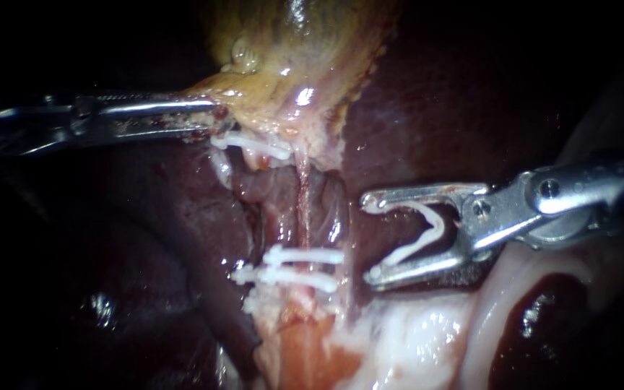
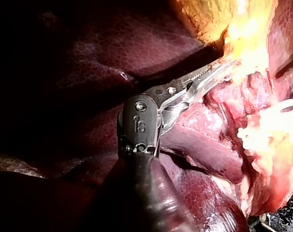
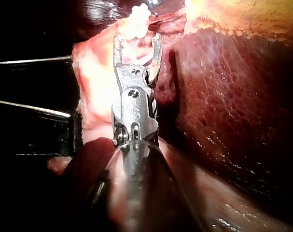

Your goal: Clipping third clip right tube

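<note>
Nearest, the right instrument (image 1: 371, 240) comes in low over pale tissue, its jaws spread wide with an open clip (image 1: 433, 220) seated between them, touching both jaw tips. The jaws stand just beside the tube (image 1: 302, 209), not touching it, with a strip of liver (image 1: 435, 108) between. Two clips (image 1: 305, 256) cross the tube's lower end, close together. Farther up, a top clip (image 1: 254, 144) lies under the gallbladder (image 1: 290, 43). The left instrument (image 1: 214, 117) has its jaws clamped on the gallbladder's edge there.
</note>
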